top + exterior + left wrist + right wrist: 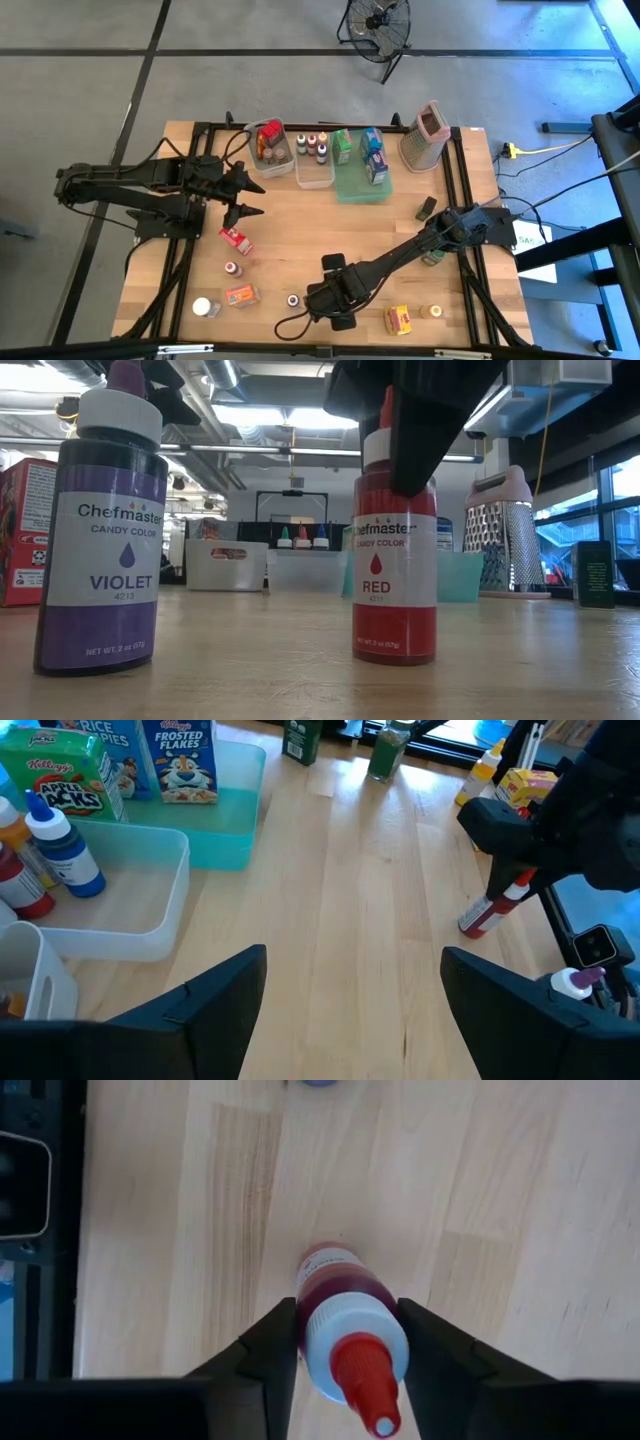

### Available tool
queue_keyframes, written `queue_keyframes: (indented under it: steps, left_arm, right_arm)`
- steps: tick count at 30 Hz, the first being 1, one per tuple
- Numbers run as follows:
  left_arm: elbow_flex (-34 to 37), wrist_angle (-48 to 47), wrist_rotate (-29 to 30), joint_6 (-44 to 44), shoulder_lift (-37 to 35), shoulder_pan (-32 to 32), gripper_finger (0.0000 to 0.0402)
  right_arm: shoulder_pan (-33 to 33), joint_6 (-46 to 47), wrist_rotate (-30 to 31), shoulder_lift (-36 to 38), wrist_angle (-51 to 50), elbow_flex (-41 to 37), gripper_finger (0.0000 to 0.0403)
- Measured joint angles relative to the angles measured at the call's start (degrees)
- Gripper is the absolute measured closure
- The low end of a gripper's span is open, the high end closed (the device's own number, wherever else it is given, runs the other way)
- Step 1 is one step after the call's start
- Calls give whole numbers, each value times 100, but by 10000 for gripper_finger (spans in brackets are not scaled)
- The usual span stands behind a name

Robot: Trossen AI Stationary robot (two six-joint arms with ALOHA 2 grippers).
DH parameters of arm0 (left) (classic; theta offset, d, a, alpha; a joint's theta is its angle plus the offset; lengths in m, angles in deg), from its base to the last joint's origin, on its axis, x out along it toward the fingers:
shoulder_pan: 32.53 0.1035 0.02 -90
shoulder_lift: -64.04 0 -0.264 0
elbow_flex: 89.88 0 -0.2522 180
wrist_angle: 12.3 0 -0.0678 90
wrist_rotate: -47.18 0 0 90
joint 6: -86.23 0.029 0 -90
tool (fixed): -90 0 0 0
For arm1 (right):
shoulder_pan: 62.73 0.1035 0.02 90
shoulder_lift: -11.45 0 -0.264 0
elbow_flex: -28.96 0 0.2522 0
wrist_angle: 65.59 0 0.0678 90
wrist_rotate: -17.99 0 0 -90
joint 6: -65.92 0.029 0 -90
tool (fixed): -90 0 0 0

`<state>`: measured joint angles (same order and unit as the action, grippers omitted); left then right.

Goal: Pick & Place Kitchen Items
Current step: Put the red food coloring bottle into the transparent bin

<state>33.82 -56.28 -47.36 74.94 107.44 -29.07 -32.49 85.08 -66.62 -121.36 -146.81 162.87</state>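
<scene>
A red candy-colour bottle (393, 590) with a white cap and red tip stands upright on the wooden table near its near edge. My right gripper (350, 1335) is above it, pointing down and shut on its top. In the high view this gripper (328, 298) hides the bottle. A violet bottle (100, 530) stands on its base just left of the red one. At the table's left side my left gripper (250, 195) hangs open above the wood with nothing between its fingers (230, 990). My right gripper pinches the red bottle's white cap (345, 1320) between its two fingers, one on each side. The fingers come from above, pointing down. The bottle stands upright with its base (393, 656) on the table.
A whitish bin with packets and small jars, a clear bin with small bottles, a green tray (362, 188) with cereal boxes and a metal grater (427, 135) line the far edge. A red box (237, 240), an orange packet (241, 295), small jars and a yellow box (399, 318) lie scattered along the near half.
</scene>
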Motion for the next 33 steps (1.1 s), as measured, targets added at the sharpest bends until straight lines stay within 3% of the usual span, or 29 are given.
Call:
queue_keyframes:
  steps: [7,13,17,21,26,33]
  left_arm:
    - [0,-67,-17,0,-2,-5,107]
    - [0,-137,-47,51,0,-4,107]
    - [0,-136,49,271,0,1,107]
    - [0,-136,514,731,0,2,107]
    - [0,-132,854,1327,-3,4,107]
    - [-49,-128,876,2108,0,379,107]
  right_arm:
    - [-4,939,-47,7,-89,9,265]
    - [-86,1389,-171,7,-799,285,268]
    - [-140,1389,-155,7,-1474,693,269]
    - [-289,1354,14,7,-2293,1284,269]
    - [-706,915,281,277,-2048,1447,269]
    - [-1572,556,280,447,-2257,1451,270]
